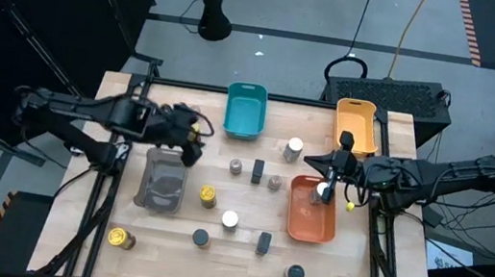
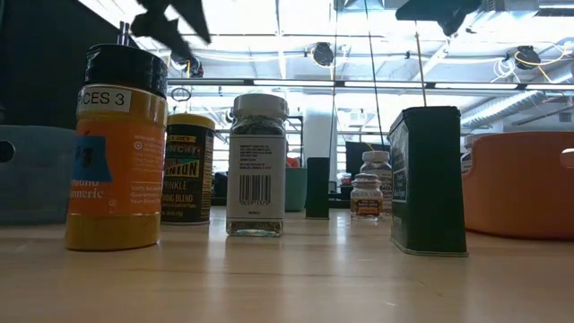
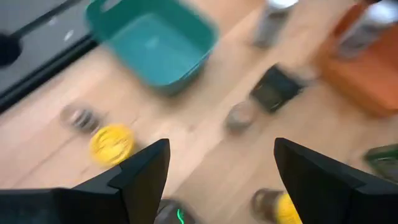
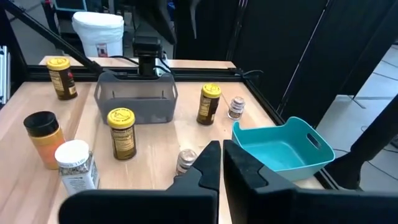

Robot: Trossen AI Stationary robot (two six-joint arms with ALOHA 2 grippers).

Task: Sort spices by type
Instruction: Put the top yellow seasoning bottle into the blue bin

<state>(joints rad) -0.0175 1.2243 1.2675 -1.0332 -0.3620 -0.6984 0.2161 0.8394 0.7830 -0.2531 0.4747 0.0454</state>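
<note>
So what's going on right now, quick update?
Left gripper open, empty, above grey tray. Right gripper shut, over orange tray. Spice jars mostly unsorted. Nothing blocking.

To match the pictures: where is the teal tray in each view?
High view: teal tray, top centre of the table.
Low view: probably the teal sliver far behind the jars.
Left wrist view: in view, by the table edge.
Right wrist view: in view, by the table edge.
Landmark: grey tray; not in the left wrist view.

Shut right tool [image 4: 221,163], grey tray [image 4: 135,99], teal tray [image 4: 283,149], 3 yellow-topped jars [image 4: 122,133]
</note>
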